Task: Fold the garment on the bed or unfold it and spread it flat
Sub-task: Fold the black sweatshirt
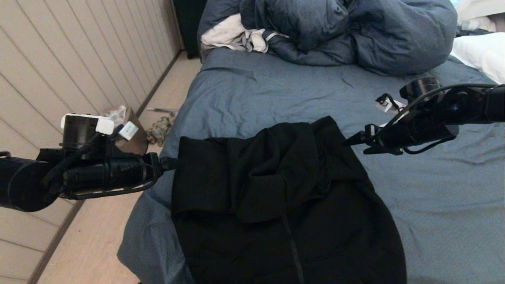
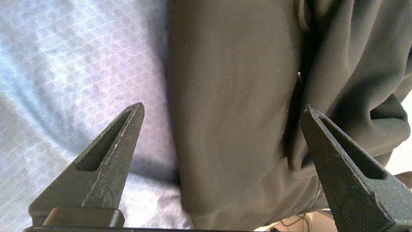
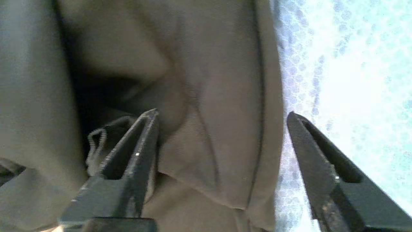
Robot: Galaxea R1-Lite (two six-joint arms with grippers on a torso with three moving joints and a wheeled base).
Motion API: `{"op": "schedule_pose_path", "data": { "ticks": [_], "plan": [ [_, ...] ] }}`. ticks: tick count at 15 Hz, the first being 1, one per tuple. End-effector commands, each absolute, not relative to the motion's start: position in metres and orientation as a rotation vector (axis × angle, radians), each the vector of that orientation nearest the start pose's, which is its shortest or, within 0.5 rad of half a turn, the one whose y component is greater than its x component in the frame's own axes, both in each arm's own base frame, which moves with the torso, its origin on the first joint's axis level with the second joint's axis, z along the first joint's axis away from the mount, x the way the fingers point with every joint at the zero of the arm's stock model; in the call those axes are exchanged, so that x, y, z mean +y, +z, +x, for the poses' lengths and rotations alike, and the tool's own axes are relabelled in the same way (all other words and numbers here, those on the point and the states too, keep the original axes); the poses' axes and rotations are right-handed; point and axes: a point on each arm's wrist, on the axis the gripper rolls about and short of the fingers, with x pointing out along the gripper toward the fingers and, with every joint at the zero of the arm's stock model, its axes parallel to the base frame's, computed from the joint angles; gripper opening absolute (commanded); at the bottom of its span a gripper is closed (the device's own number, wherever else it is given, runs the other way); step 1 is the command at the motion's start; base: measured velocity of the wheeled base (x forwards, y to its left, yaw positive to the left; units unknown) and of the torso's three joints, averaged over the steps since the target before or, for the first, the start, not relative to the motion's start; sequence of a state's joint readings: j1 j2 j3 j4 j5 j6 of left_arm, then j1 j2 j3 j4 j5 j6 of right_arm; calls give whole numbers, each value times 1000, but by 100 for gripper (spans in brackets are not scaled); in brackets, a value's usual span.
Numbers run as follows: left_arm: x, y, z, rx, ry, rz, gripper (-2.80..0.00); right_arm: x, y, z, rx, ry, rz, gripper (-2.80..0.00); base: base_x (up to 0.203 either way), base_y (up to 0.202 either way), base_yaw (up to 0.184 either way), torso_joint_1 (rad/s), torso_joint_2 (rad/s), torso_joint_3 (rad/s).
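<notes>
Two grippers: both spread wide, gripping nothing.
Left gripper (image 1: 171, 162): at the garment's (image 1: 276, 205) left edge, perhaps touching.
Right gripper (image 1: 351, 144): just beside its right edge.
Garment: partly folded on the bed (image 1: 434, 205), near side.

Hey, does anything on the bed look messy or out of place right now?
Yes. The black hoodie lies bunched, its upper part folded over itself, its lower end hanging over the bed edge. A dark blue duvet is heaped at the far end.
</notes>
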State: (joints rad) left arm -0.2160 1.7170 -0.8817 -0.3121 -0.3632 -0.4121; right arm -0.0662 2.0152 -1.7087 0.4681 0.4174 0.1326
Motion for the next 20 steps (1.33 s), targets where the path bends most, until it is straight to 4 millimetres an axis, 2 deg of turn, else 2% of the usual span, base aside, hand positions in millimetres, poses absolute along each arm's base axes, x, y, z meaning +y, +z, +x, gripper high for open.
{"op": "schedule_pose_path", "data": {
  "ticks": [1, 5, 9, 12, 14, 18, 20],
  "plan": [
    [-73, 160, 298, 662, -451, -435, 0, -17, 216, 391, 792, 286, 315, 0, 0, 0, 0, 0, 0, 0],
    [-76, 166, 308, 637, -483, -441, 0, -17, 219, 391, 782, 287, 314, 0, 0, 0, 0, 0, 0, 0],
    [-86, 159, 335, 651, -527, -450, 0, -16, 218, 391, 783, 297, 319, 0, 0, 0, 0, 0, 0, 0],
    [-92, 144, 358, 672, -524, -448, 0, -16, 223, 389, 771, 301, 314, 0, 0, 0, 0, 0, 0, 0],
    [-95, 149, 371, 647, -530, -445, 0, -14, 221, 388, 776, 304, 310, 0, 0, 0, 0, 0, 0, 0],
    [-118, 147, 370, 671, -584, -423, 0, -14, 222, 390, 773, 306, 310, 0, 0, 0, 0, 0, 0, 0],
    [-120, 140, 372, 690, -582, -421, 0, -14, 222, 389, 771, 305, 310, 0, 0, 0, 0, 0, 0, 0]
  ]
}}
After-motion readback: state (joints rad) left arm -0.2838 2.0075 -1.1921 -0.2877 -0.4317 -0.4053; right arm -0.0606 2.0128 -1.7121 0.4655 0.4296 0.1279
